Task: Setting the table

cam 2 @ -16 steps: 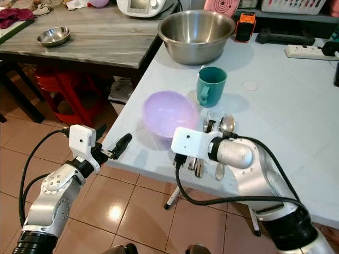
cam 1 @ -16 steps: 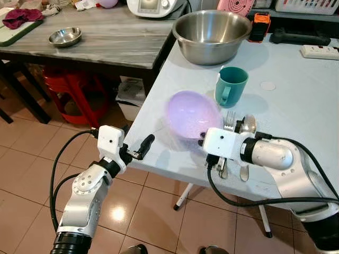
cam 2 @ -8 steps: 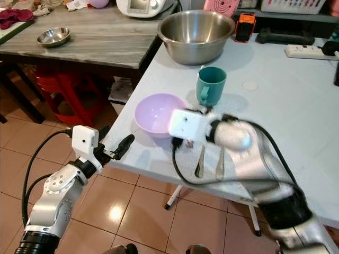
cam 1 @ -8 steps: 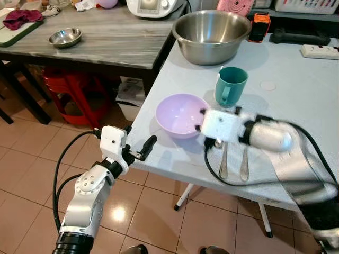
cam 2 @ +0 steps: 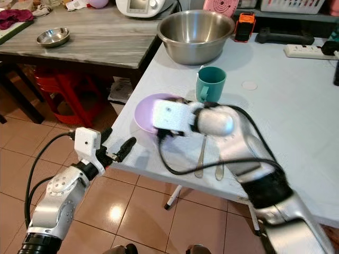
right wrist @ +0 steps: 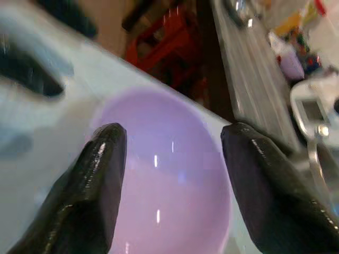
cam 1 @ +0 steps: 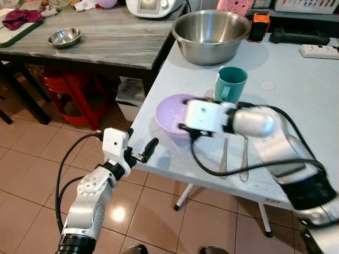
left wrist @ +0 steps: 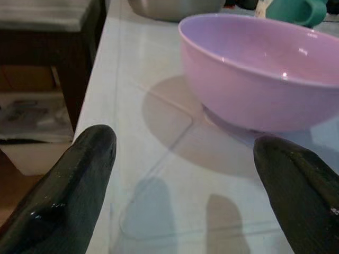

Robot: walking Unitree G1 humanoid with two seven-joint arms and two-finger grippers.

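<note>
A lilac bowl (cam 1: 168, 110) stands upright near the left edge of the pale blue table (cam 1: 296, 106). It is also in the left wrist view (left wrist: 259, 79). My right gripper (right wrist: 172, 159) hovers open just above the bowl's hollow, and its white wrist block (cam 1: 204, 116) covers the bowl's right side. A fork (cam 1: 224, 156) and a spoon (cam 1: 244, 159) lie side by side right of the bowl. A teal mug (cam 1: 231, 83) stands behind them. My left gripper (cam 1: 144, 152) is open at the table's near-left edge, pointing at the bowl with nothing between its fingers (left wrist: 69, 185).
A large steel mixing bowl (cam 1: 212, 34) sits at the table's back. A dark wooden table (cam 1: 106, 39) to the left holds a small steel dish (cam 1: 64, 37), with red stools (cam 1: 74, 90) beneath. A power strip (cam 1: 319, 51) lies at the far right. Tiled floor (cam 1: 32, 159) lies below.
The bowl, blurred and tilted a second ago, now rests upright on the table. My right arm has swung left over the bowl. The left arm has barely moved.
</note>
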